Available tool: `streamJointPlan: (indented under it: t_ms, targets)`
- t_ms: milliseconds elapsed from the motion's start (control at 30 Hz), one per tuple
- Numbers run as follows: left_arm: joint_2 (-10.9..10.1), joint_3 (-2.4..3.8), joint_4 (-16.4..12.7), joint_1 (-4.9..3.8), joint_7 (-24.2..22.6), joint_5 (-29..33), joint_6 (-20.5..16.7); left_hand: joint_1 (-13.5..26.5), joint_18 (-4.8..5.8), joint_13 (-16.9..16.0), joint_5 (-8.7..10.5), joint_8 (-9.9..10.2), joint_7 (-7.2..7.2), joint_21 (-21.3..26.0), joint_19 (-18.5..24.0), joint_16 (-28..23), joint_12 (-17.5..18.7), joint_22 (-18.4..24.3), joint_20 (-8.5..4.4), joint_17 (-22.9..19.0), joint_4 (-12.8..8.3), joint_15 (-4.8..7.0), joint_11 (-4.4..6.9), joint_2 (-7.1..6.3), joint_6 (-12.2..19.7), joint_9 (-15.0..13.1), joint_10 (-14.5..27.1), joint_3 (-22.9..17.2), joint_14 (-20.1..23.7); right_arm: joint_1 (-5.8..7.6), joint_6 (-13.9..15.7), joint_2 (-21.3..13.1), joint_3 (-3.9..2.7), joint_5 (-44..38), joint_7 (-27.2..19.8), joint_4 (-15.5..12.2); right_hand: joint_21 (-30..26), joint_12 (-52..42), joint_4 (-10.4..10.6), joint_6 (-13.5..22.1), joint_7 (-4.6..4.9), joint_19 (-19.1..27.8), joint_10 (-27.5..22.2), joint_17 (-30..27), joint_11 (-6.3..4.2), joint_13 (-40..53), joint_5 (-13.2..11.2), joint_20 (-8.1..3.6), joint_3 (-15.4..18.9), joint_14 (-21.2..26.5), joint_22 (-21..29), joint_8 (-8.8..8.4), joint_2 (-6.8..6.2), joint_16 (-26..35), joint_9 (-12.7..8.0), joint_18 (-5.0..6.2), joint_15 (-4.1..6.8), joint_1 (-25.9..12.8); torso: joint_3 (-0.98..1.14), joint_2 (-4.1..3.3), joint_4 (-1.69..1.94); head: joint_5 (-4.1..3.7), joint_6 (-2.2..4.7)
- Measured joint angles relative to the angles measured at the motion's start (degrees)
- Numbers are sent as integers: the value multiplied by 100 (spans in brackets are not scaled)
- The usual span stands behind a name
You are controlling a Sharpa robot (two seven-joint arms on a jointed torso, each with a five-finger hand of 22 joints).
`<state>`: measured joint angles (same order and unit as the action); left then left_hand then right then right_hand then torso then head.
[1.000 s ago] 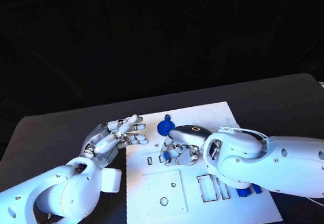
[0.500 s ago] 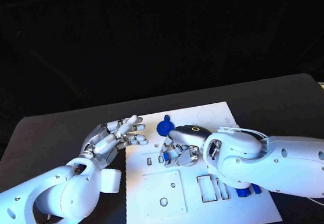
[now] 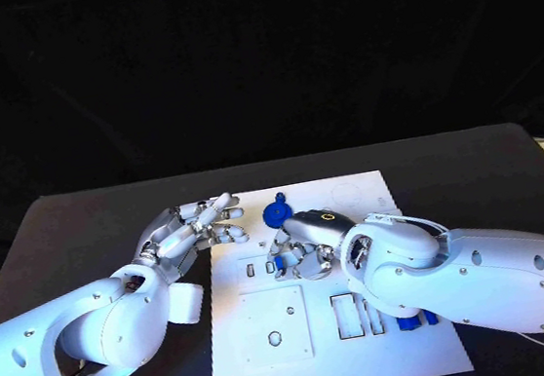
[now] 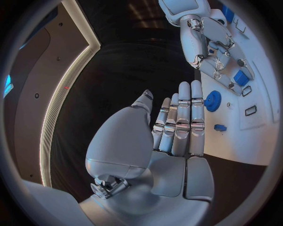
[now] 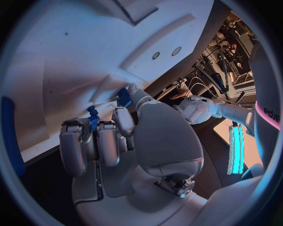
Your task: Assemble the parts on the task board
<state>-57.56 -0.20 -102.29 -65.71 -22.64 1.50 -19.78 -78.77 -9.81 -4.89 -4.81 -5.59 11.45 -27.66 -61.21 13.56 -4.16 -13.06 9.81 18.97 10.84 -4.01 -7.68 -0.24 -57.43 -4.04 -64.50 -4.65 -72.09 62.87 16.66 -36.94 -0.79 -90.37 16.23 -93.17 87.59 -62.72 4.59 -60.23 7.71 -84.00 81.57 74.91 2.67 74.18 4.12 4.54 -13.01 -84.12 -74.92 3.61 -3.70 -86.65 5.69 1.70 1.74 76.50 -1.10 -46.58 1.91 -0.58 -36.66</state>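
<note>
- Right hand (image 3: 305,244): we see it palm-down over the middle of the task board (image 3: 339,364), fingers curled toward the plate.
- In the right wrist view the right hand (image 5: 127,136) has its fingertips above the board, and a small blue part (image 5: 124,96) sits at the tip of one finger; a second blue bit (image 5: 92,117) peeks out between two other fingers. We can't tell whether it actually grips either piece or is just held above them.
- Left hand (image 3: 194,229): we see it raised at the board's left edge, near the far corner, fingers straight and close together, thumb apart, holding nothing. Left wrist view confirms it: left hand (image 4: 177,127) flat, palm bare, fingertips pointing toward the board.
- Blue round gear-like part (image 3: 278,212): lies on the board just beyond the right hand, between the two hands; in the left wrist view it (image 4: 212,100) is just beside the left fingertips, not touching.
- Small blue part (image 4: 220,127): lies on the board near the left hand's fingers, apart from them.
- Blue block (image 4: 240,77): under the right hand's fingers in the left wrist view.
- Blue parts (image 3: 410,321): near end of the board, right side, partly hidden by the right forearm.
- Board itself: white, with rectangular slots (image 3: 348,314) cut near its middle; it lies on the black table (image 3: 93,220).
</note>
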Motion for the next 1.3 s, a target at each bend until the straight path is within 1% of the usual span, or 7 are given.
streamJointPlan:
  t_ms: [200,467,733,933,1133,1267,1300]
  targets:
    - [1,0,3,0,1,0,2,0,0,0,0,0,0,0,0,0,0,0,0,0,0,0,0,0,0,0,0,0,0,-14,114,-11,13,-17,20,-5,0,6,142,119,15,0,1,0,0,-18,0,41,142,21,1,-22,-136,0,-16,0,-21,-136,0,-1,-1,0,-2]
    - [4,0,27,0,1,0,8,0,0,0,0,0,0,0,0,0,0,0,0,0,0,0,0,0,0,0,0,0,0,-68,486,-115,35,1,-57,-119,0,42,413,378,48,0,-42,0,42,-28,86,41,490,0,1,-21,-309,21,-64,0,-42,-186,3,0,-1,7,2]
    - [4,0,63,0,1,0,14,0,0,0,0,0,21,-24,21,-26,0,-15,21,36,0,0,0,0,21,0,0,0,0,-26,938,-366,-58,228,-545,-420,-7,43,569,385,57,0,-41,-1,41,-39,110,82,677,20,1,-21,-329,21,-69,-1,-62,-165,4,3,-7,14,13]
    - [18,-1,138,1,31,-2,21,0,0,-24,0,0,21,-99,19,-7,0,-56,18,113,-39,14,-6,0,21,0,-33,9,-86,186,1055,-785,-123,883,-1202,-633,-105,206,600,385,57,-1,-132,-1,52,-126,248,82,708,20,1,-21,-253,118,-69,-1,-62,-7,4,17,-14,21,25]
    - [44,-2,280,2,181,-95,54,23,1,-160,0,33,-75,-547,-317,482,-131,-313,-162,576,-39,210,143,23,-76,-7,-493,9,-724,465,996,-1346,-145,2022,-1709,-703,-172,424,584,385,57,20,-206,-1,40,-264,409,102,725,20,2,13,-162,177,-58,-1,-62,128,7,70,-37,32,34]
    - [55,-2,345,1,325,-227,75,23,1,-317,0,33,-209,-1057,-575,1316,-319,-634,-336,1299,-39,372,302,23,-183,-28,-898,9,-1131,583,950,-1578,-145,2676,-1881,-677,-179,465,584,385,57,20,-215,0,31,-300,477,102,725,20,2,13,-90,184,-50,-1,-62,200,16,120,-57,52,31]
    - [58,-2,368,-1,388,-288,84,23,0,-370,0,33,-241,-1291,-666,1842,-370,-838,-373,1786,-39,407,342,23,-215,-37,-965,9,-1166,615,940,-1652,-147,2898,-1932,-662,-194,465,584,382,54,20,-215,1,31,-307,510,102,725,20,1,13,-86,199,-50,-1,-62,204,19,133,-63,60,30]
